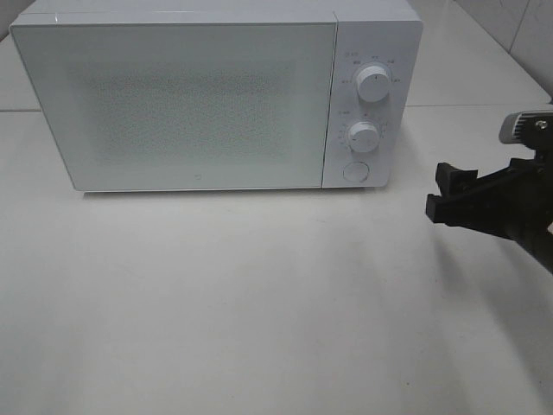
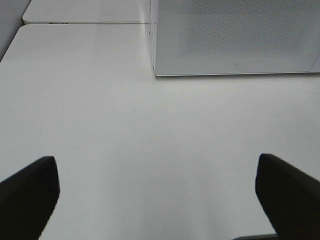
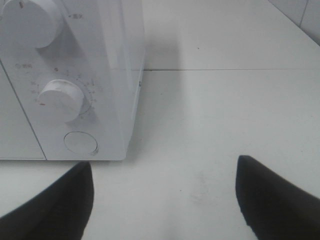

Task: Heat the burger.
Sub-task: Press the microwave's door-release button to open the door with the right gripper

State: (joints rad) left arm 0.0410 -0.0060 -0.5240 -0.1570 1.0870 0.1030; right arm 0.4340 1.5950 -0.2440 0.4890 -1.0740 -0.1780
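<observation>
White table [image 1: 259, 311] spreads nearest; at its far side stands a white microwave [image 1: 190, 104], door shut, and the right gripper [image 1: 439, 192] hovers right of its round button [image 1: 354, 170], jaws apart, empty. Left wrist: the left gripper [image 2: 160, 200] holds its jaws wide over the table, gripping nothing, microwave door beyond. Right wrist: dark fingers [image 3: 55, 205] flank tabletop beside the microwave's right corner. Where the burger is cannot be told.

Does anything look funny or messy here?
Nothing stands out. The microwave sits straight on the table, door shut, no spills, and the left gripper and right gripper are open and empty.
</observation>
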